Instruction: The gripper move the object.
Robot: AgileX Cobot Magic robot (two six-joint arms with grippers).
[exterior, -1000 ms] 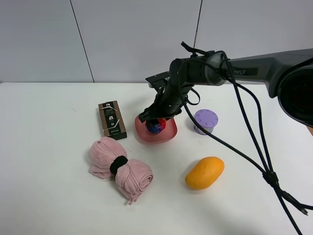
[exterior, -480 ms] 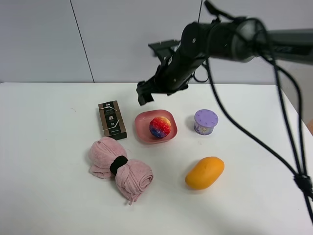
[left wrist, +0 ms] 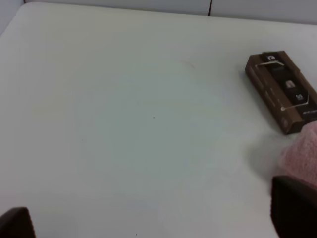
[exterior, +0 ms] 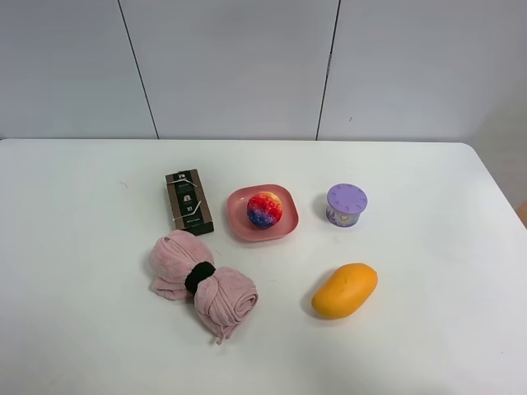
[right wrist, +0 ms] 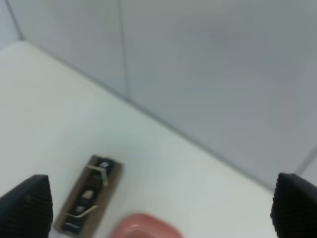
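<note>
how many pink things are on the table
2: the pink plate holding the fuzzy ball, mid-table, and the rolled pink towel nearer the camera, left of the mango.

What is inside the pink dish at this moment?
One mottled fuzzy ball rests inside the pink dish. The dish floor directly under the ball is covered, so it cannot be seen.

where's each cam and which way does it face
exterior high: up high, facing down on table, box, plate, ball; no arm shows.
left wrist: on the left arm, facing table and box; tips of the open left gripper show.
right wrist: on the right arm, facing wall, box, plate; tips of the open right gripper show.
shared: the box, in all three.
</note>
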